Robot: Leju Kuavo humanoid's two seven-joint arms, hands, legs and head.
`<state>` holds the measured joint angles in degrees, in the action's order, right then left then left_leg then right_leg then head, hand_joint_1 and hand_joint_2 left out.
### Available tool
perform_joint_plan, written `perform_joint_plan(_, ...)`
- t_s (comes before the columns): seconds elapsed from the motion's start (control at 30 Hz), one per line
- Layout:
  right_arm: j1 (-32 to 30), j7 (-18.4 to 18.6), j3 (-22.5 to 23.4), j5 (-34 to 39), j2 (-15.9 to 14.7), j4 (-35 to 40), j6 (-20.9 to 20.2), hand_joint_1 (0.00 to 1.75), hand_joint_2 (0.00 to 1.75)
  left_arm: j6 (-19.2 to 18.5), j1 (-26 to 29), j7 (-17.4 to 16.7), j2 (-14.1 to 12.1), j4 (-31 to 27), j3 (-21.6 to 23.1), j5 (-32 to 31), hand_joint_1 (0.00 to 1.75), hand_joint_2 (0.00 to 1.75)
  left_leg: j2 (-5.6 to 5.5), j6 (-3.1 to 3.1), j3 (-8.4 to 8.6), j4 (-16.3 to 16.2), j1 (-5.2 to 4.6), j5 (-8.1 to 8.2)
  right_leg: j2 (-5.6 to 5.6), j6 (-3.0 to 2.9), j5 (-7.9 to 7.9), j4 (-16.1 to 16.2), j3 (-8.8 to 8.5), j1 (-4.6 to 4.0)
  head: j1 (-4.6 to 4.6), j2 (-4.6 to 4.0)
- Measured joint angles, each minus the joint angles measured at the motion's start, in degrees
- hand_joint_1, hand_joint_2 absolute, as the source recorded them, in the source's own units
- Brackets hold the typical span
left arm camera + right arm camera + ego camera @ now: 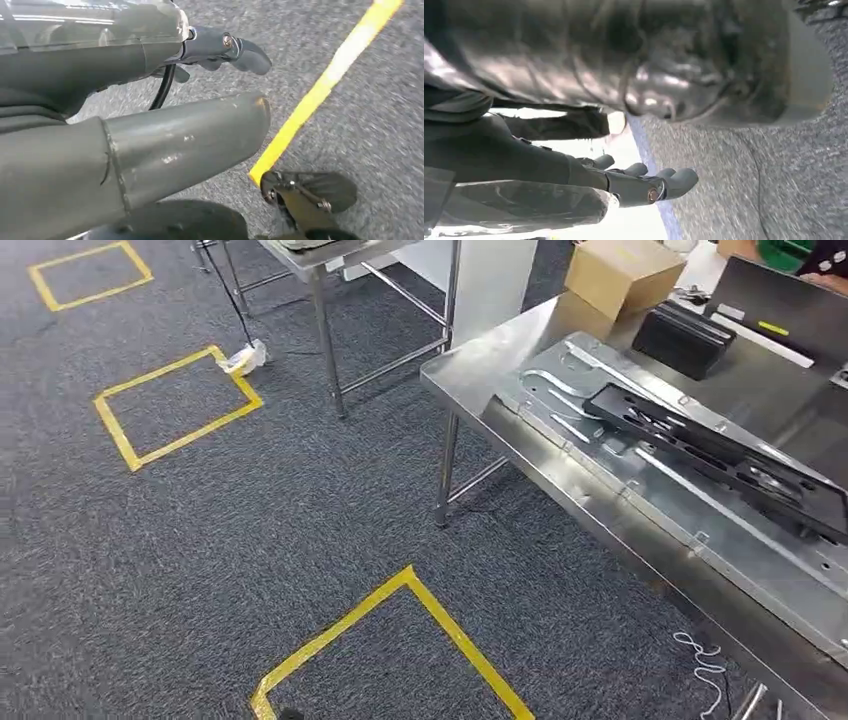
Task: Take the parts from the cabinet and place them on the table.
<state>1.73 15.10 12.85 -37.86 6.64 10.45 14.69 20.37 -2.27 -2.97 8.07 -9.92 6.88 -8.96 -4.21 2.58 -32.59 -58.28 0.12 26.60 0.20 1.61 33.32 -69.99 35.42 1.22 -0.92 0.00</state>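
Observation:
A long black part (720, 445) lies on a large silver sheet-metal part (640, 480) on the steel table (470, 375) at the right of the head view. A black block (685, 338) stands farther back on the same table. My left hand (190, 135) hangs over the carpet, thumb and fingers (245, 52) stretched out, holding nothing. My right hand (589, 180) also hangs beside my body, its fingers (674, 182) extended and apart with nothing in them.
A cardboard box (620, 270) sits at the table's far end. A second steel table (330, 260) stands at the back. Yellow tape squares (175, 405) (400, 625) mark the grey carpet. A white cable (700, 660) lies under the near table edge.

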Motion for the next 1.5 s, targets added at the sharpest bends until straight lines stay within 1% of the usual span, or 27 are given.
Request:
perform_joint_plan(0.03,0.0,0.1,0.0,0.0,0.0,0.0,0.0,0.00,0.00,0.0,0.0,0.0,0.0,0.0,0.0,0.0,0.00,0.00,-0.94,-0.06,0.12,-0.1,-0.03,0.04,0.83,-0.38,-2.98,5.1,-2.12,-0.01,0.02,0.00)
perform_joint_plan(0.07,-0.1,0.1,0.1,0.2,-0.1,0.0,0.0,0.00,0.00,0.0,0.0,0.0,0.0,0.0,0.0,0.0,0.00,0.00,-1.62,-0.08,0.07,-0.1,0.05,0.04,3.37,-0.80,-4.84,9.3,-3.74,-0.07,0.04,0.00)
perform_joint_plan(0.1,-0.3,0.1,0.3,0.2,-0.2,0.0,-0.1,0.00,0.00,0.0,-0.2,0.0,0.2,0.0,0.0,-0.1,0.00,0.00,-2.06,-0.40,-0.17,-0.4,-0.34,0.09,5.36,-1.12,-4.24,10.6,-4.08,-0.01,-0.02,0.00)
perform_joint_plan(0.23,0.4,-0.4,0.5,0.3,-0.2,0.0,0.0,0.00,0.00,0.0,0.1,0.2,0.2,0.0,0.0,-0.2,0.00,0.00,-4.85,-2.07,-1.03,0.2,0.20,-0.65,2.91,-1.68,-4.45,11.7,-4.61,-0.32,-0.04,0.00)
perform_joint_plan(0.3,0.1,-0.4,0.5,0.4,0.0,0.0,0.0,0.00,0.00,0.0,0.1,0.3,0.2,0.0,0.0,-0.3,0.00,0.00,0.96,-2.35,-2.44,-3.7,-0.05,1.98,1.08,-2.38,-4.84,12.8,-5.27,0.02,-0.42,0.00)
perform_joint_plan(0.43,-0.3,0.0,0.9,0.6,-0.1,0.0,0.0,0.00,0.00,0.1,-0.3,0.6,0.2,0.0,0.0,-0.3,0.00,0.00,3.40,-2.97,-8.57,-16.2,0.52,7.64,-2.00,-2.84,-4.61,12.7,-5.34,-0.23,-0.48,0.00)
perform_joint_plan(0.5,-0.3,0.0,1.0,0.7,-0.1,0.0,0.0,0.00,0.00,0.1,-0.2,0.6,0.2,0.0,0.0,-0.3,0.00,0.00,3.64,-3.13,-9.11,-17.4,0.69,7.43,-2.84,-2.79,-4.57,12.7,-5.36,-0.23,-0.50,0.00)
perform_joint_plan(0.53,-0.2,0.0,1.0,0.8,-0.1,0.0,0.0,0.00,0.00,0.1,-0.1,0.6,0.2,0.0,0.0,-0.3,0.00,0.00,3.85,-3.22,-8.46,-16.2,0.80,6.24,-3.46,-2.68,-4.49,12.7,-5.43,-0.23,-0.48,0.00)
perform_joint_plan(0.6,-0.1,0.0,1.3,0.9,0.0,0.0,0.1,0.00,0.00,0.1,0.0,0.6,0.2,0.0,0.0,-0.5,0.00,0.00,4.99,-3.18,-3.78,-7.6,0.90,1.70,-4.89,-2.32,-4.16,12.6,-5.76,-0.16,-0.50,0.00)
perform_joint_plan(0.63,-0.1,-0.2,1.3,0.9,0.0,0.0,0.1,0.00,0.00,0.1,-0.1,0.6,0.2,0.0,0.1,-0.6,0.00,0.00,6.70,-2.98,-0.95,-2.6,0.88,-0.14,-5.54,-2.05,-3.96,12.5,-6.04,-0.17,-0.50,0.00)
perform_joint_plan(0.67,-0.1,-0.2,1.4,1.0,0.0,0.0,0.2,0.00,0.00,0.1,-0.4,0.6,0.2,0.0,0.1,-0.8,0.00,0.00,9.47,-2.82,0.31,0.0,0.09,0.66,-6.21,-1.56,-3.58,12.4,-6.07,-0.65,-0.50,0.00)
perform_joint_plan(0.8,0.5,-0.4,1.5,0.8,0.0,0.0,0.1,0.00,0.00,0.1,0.0,0.4,0.2,0.0,0.2,-1.1,0.00,0.00,6.49,-1.31,-0.25,0.4,-0.09,0.15,-8.35,-0.48,-3.43,12.5,-6.78,-0.62,-0.37,0.00)
perform_joint_plan(0.83,0.5,-0.5,1.5,0.8,0.1,0.1,0.0,0.00,0.00,0.1,0.1,0.4,0.2,0.0,0.2,-1.1,0.00,0.00,5.91,-0.74,0.40,0.9,0.33,-0.26,-7.28,-0.01,-2.74,12.1,-6.85,-0.24,-0.31,0.00)
perform_joint_plan(0.87,0.3,-0.4,1.5,0.8,0.0,0.0,0.0,0.00,0.00,0.1,0.0,0.4,0.2,0.0,0.2,-1.1,0.00,0.00,5.44,-0.47,0.34,1.1,0.34,-0.40,-3.89,0.11,-1.10,10.1,-6.10,-0.11,-0.28,0.00)
perform_joint_plan(0.9,0.1,-0.4,1.6,0.8,0.0,0.0,-0.1,0.00,0.00,0.1,-0.2,0.4,0.2,0.0,0.2,-1.2,0.00,0.00,4.72,-0.29,0.15,1.1,0.32,-0.51,-1.91,0.04,1.31,6.2,-4.18,-0.09,-0.20,0.00)
perform_joint_plan(0.97,-0.1,-0.2,1.7,0.8,0.1,0.0,-0.3,0.00,0.00,0.1,-0.3,0.3,0.3,0.0,0.2,-1.3,0.00,0.00,3.37,-0.07,-0.07,1.0,0.16,-0.66,-0.62,0.12,5.08,-2.6,0.15,-0.08,-0.20,0.00)
perform_joint_plan(1.0,-0.1,-0.2,1.7,0.8,0.1,0.0,-0.3,0.00,0.00,0.1,-0.3,0.1,0.3,0.0,0.2,-1.3,0.00,0.00,2.50,-0.05,-0.10,1.0,0.07,-0.67,-0.46,0.12,5.38,-5.2,1.64,-0.08,-0.20,0.00)
perform_joint_plan(1.03,-0.1,-0.2,1.8,0.8,0.1,0.0,-0.3,0.00,0.00,0.1,-0.2,-0.1,0.3,0.0,0.2,-1.3,0.00,0.00,1.57,-0.06,-0.05,0.9,0.03,-0.67,-0.40,0.01,4.00,-4.8,1.67,-0.08,-0.20,0.00)
perform_joint_plan(1.1,-0.1,-0.2,1.8,0.8,0.1,0.0,-0.2,0.00,0.00,0.3,-0.1,-0.1,0.3,0.0,0.2,-1.3,0.00,0.00,-0.19,-0.14,0.01,0.6,0.03,-0.61,0.10,-0.33,-1.20,2.6,-1.37,-0.05,-0.20,0.00)
perform_joint_plan(1.13,-0.1,-0.2,1.8,0.8,0.1,0.0,-0.2,0.00,0.00,0.4,-0.1,-0.1,0.3,0.0,0.2,-1.3,0.00,0.00,-1.01,-0.25,0.01,0.4,0.05,-0.54,1.48,-0.56,-3.86,7.6,-3.56,0.05,-0.20,0.00)
perform_joint_plan(1.17,-0.4,-0.2,1.9,0.8,0.0,0.0,-0.2,0.00,0.00,0.5,-0.1,0.0,0.3,0.0,0.2,-1.3,0.00,0.00,-1.66,-0.43,-0.15,0.2,0.11,-0.49,4.86,-0.88,-3.84,10.5,-4.78,0.10,-0.20,0.00)
perform_joint_plan(1.2,-0.5,-0.1,2.0,0.8,0.0,-0.1,-0.2,0.00,0.00,0.7,-0.3,0.2,0.3,0.0,0.2,-1.3,0.00,0.00,-2.44,-0.91,-0.61,-0.3,-0.10,-0.45,5.14,-0.81,-3.84,11.4,-4.78,0.11,-0.26,0.00)
perform_joint_plan(1.3,0.1,0.0,2.1,0.8,0.0,0.0,-0.2,0.00,0.00,1.0,0.0,0.4,0.3,0.0,0.2,-1.3,0.00,0.00,-4.24,-2.15,-1.02,0.3,0.42,-1.10,3.24,-1.38,-4.03,11.2,-4.77,-0.39,-0.24,0.00)
perform_joint_plan(1.33,0.1,0.0,2.1,0.8,0.2,0.0,-0.2,0.00,0.00,1.0,0.1,0.4,0.3,0.0,0.2,-1.2,0.00,0.00,-4.95,-2.51,-1.25,0.3,0.22,-1.15,2.23,-1.96,-4.44,12.0,-5.04,0.28,-0.28,0.00)
perform_joint_plan(1.4,-0.1,0.0,2.2,0.8,0.3,0.0,-0.2,0.00,0.00,1.0,0.1,0.4,0.3,0.0,0.2,-1.2,0.00,0.00,1.24,-2.65,-3.28,-4.2,0.04,2.14,0.52,-2.70,-4.62,12.5,-5.37,0.02,-0.57,0.00)
perform_joint_plan(1.43,-0.3,0.0,2.2,0.8,0.3,0.0,-0.2,0.00,0.00,1.0,-0.1,0.5,0.3,0.0,0.2,-1.2,0.00,0.00,2.86,-2.86,-5.48,-8.9,0.11,4.55,-0.46,-2.78,-4.56,12.5,-5.32,-0.17,-0.54,0.00)
perform_joint_plan(1.5,-0.4,0.0,2.2,0.8,0.3,0.0,-0.2,0.00,0.00,1.0,-0.1,0.5,0.3,0.0,0.2,-1.2,0.00,0.00,3.70,-3.18,-9.35,-17.4,0.35,7.89,-2.33,-2.98,-4.40,12.4,-5.30,-0.45,-0.52,0.00)
